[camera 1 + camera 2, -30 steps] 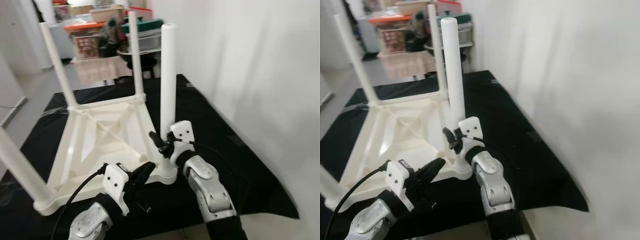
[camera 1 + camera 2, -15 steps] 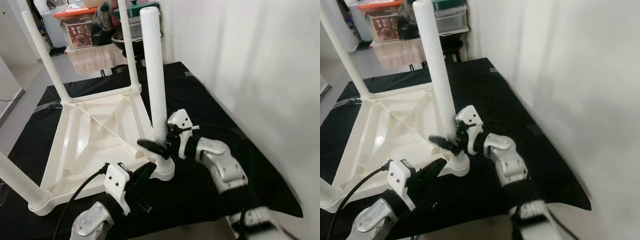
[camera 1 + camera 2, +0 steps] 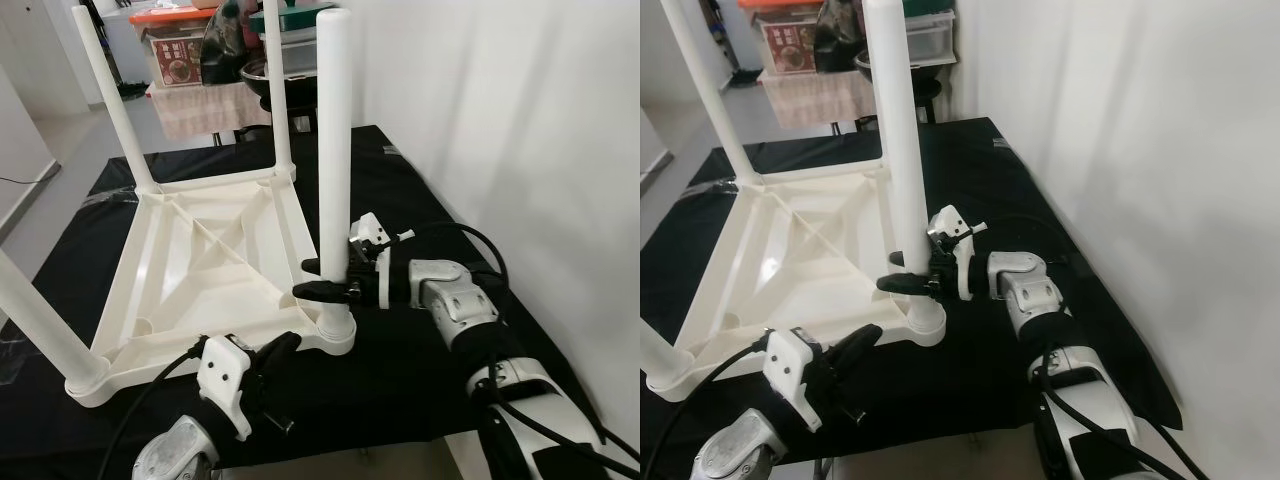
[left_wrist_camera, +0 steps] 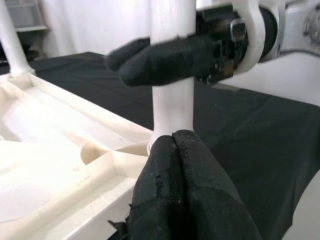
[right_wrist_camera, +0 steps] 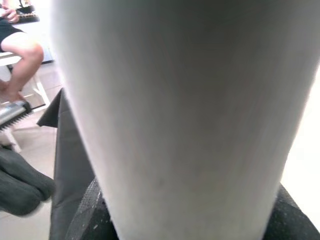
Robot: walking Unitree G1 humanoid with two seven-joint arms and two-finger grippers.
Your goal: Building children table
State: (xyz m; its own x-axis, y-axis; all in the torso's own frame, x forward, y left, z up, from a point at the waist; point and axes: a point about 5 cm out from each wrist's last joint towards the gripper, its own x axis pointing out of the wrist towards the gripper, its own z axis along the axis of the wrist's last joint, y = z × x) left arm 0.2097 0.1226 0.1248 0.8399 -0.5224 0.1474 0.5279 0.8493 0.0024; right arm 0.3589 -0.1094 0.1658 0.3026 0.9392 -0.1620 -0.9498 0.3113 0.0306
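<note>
The white children table (image 3: pixel 200 270) lies upside down on the black cloth (image 3: pixel 420 200), its legs pointing up, and the right tool (image 3: pixel 325 285) is clamped around the near leg (image 3: pixel 333 150) low down, just above the corner socket (image 3: pixel 335 335), 1 black finger (image 3: pixel 315 291) wrapped across the front of the post. That leg stands upright in its socket. In the right wrist view the white post (image 5: pixel 175 115) sits right between the finger pads, pressed tight. The left tool (image 3: pixel 275 350) hovers just in front of that same corner, its 2 fingers pressed together with nothing between them; the left wrist view shows those closed fingertips (image 4: pixel 180 185) near the table rim, below the right tool (image 4: pixel 165 57). Behind the table, storage boxes (image 3: pixel 175 55) are stacked, and a white wall (image 3: pixel 520 120) runs along the right.
</note>
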